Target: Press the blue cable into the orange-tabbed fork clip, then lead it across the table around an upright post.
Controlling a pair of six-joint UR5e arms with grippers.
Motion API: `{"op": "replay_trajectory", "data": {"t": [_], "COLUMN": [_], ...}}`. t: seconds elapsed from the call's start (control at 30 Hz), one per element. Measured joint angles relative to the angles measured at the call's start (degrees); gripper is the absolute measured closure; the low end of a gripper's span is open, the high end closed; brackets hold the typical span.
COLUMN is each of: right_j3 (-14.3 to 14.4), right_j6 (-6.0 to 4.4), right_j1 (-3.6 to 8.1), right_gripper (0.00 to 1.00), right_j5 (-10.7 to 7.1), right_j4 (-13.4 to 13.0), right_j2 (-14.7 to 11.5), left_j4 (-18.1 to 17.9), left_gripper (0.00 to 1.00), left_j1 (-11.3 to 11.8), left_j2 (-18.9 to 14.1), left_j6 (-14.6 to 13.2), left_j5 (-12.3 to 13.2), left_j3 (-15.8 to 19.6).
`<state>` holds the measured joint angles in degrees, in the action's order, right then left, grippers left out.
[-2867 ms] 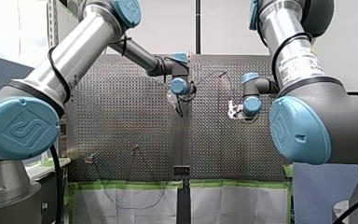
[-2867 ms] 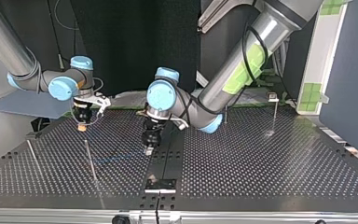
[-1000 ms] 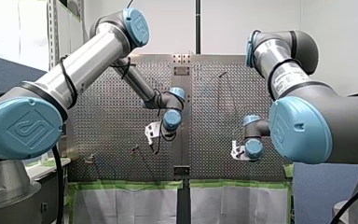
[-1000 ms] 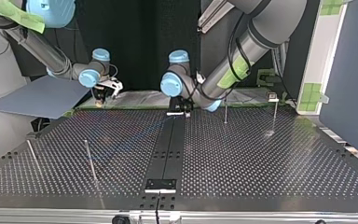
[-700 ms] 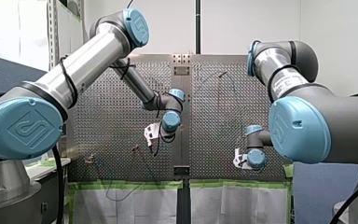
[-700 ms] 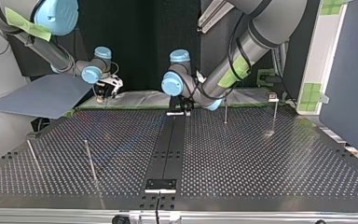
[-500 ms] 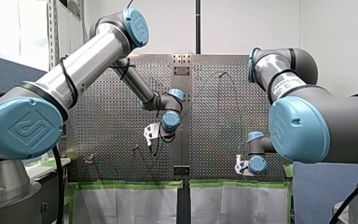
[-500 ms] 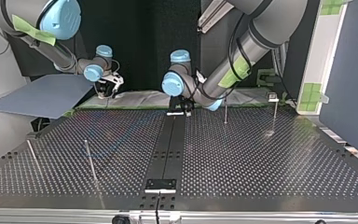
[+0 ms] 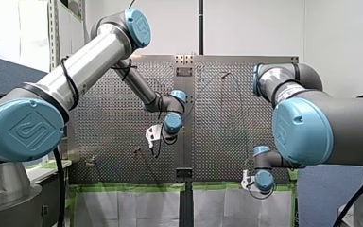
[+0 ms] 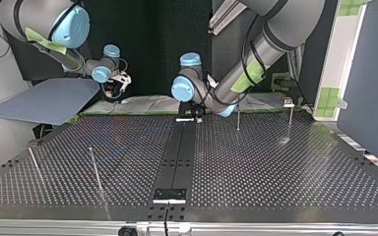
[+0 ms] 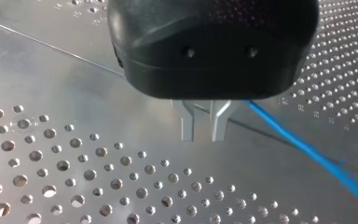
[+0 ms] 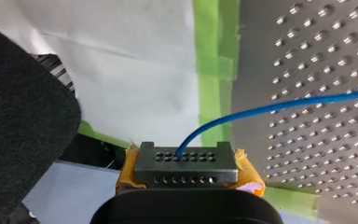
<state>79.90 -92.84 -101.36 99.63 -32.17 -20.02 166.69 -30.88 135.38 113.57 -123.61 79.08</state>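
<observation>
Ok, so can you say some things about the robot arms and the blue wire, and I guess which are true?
1. My right gripper holds the blue cable. True.
2. My left gripper is squeezing the blue cable. False: the cable runs beside its fingers, and nothing is between them.
3. My right gripper hangs over the middle of the table. False: it is past the table's edge, over the green tape.
4. Thin upright posts stand on the table. True.

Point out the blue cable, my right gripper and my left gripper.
blue cable (image 12: 270, 108): right wrist view, middle of its visible run.
right gripper (image 12: 185, 158): right wrist view, between its fingertips.
left gripper (image 11: 203, 132): left wrist view, between its fingertips.
</observation>
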Motion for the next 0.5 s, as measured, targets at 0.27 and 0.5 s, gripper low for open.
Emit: {"op": "replay_trajectory", "data": {"t": [0.27, 0.5], "right_j3": [-0.9, -2.5], "right_j6": [-0.27, -0.17], "right_j1": [0.79, 1.13], "right_gripper": [1.0, 1.0], "right_j5": [-0.03, 0.02], "right_j4": [0.3, 0.9], "right_j2": [1.7, 3.3], "left_j4": [0.0, 0.0], "left_gripper": [0.78, 0.78], "left_j1": [0.0, 0.0], "left_j2": [0.0, 0.0], "left_j6": [-0.2, -0.4], "left_j5": [0.1, 0.1], "left_j3": [0.0, 0.0]}}
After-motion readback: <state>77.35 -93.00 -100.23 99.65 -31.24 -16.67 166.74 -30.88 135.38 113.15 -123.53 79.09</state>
